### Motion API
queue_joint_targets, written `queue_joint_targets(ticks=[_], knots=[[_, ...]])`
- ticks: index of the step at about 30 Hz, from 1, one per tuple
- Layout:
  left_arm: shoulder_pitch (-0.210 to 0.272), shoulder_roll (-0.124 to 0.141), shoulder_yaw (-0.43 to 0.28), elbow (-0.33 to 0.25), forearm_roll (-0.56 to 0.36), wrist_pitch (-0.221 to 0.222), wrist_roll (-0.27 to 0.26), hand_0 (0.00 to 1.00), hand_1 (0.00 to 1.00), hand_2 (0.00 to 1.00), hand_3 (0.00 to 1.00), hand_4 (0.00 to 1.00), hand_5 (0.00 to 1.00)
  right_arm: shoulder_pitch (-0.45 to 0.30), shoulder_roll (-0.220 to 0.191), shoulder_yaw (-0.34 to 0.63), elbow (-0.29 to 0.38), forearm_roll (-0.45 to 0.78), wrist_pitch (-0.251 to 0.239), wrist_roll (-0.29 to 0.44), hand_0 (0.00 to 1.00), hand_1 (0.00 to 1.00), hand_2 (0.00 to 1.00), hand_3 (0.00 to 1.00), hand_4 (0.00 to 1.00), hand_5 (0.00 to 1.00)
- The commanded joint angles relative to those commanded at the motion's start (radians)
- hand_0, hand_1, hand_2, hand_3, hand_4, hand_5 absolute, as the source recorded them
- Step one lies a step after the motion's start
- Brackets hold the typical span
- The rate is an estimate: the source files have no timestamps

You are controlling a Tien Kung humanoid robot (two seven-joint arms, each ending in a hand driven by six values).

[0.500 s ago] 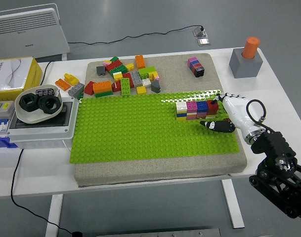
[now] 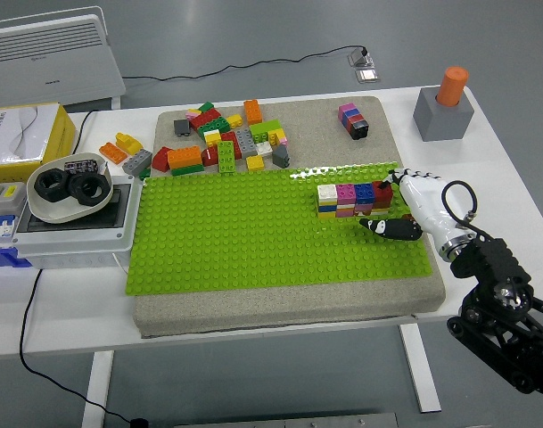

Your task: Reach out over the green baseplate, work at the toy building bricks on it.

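Observation:
A green baseplate [image 2: 253, 241] lies on a grey mat in the middle of the table. A short row of bricks [image 2: 347, 198] stands on its far right part: white, magenta, blue, then a red brick [image 2: 383, 193] at the right end. My right hand [image 2: 380, 205] reaches in from the right. Its white fingers [image 2: 405, 183] rest against the red brick. Its black thumb [image 2: 391, 229] lies stretched along the plate in front of the row, apart from the bricks. The hand grasps nothing. The left arm is out of view.
A heap of loose bricks [image 2: 222, 143] lies on the mat [image 2: 280, 303] behind the plate, with a small magenta and black stack [image 2: 353, 120] to its right. A grey block with an orange peg [image 2: 445, 107] stands far right. A bowl of black nuts [image 2: 66, 187] sits on a grey box at the left.

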Motion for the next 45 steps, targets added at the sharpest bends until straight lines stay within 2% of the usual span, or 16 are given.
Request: queue_joint_targets(ticks=[45], knots=[[-0.001,0.0,0.001,0.0,-0.011,0.005,-0.005,0.678,0.349,0.29,0.469,0.201,0.002,0.006,0.009,-0.012,-0.031,0.032,0.0,0.004,0.79,0.817,0.87,0.653,0.905,0.583]])
